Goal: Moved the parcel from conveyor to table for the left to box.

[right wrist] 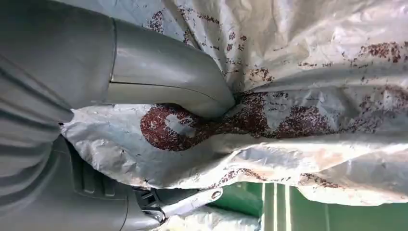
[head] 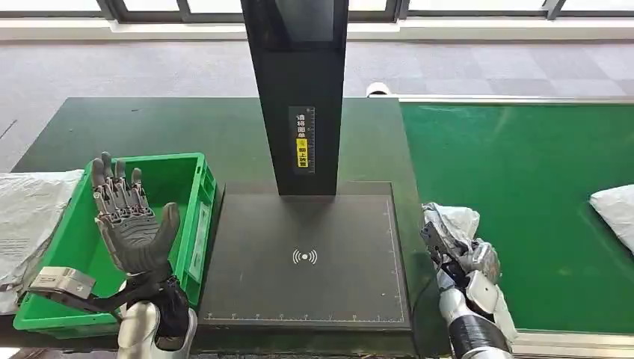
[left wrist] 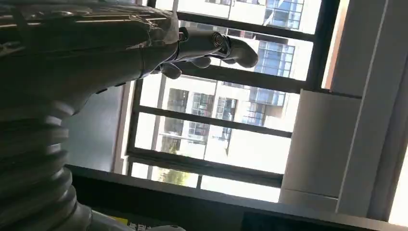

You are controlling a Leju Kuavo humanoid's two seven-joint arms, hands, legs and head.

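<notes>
Right hand (head: 456, 250) clutching crumpled parcel (right wrist: 308, 96), left hand (head: 131, 221) empty, fingers spread

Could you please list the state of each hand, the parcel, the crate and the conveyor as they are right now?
left hand: raised above the crate, fingers spread, holding nothing.
right hand: gripping the parcel.
parcel: crumpled, held at the conveyor's edge beside the scanner plate.
green crate: upright, open-topped.
conveyor: another white parcel at its far right.
</notes>
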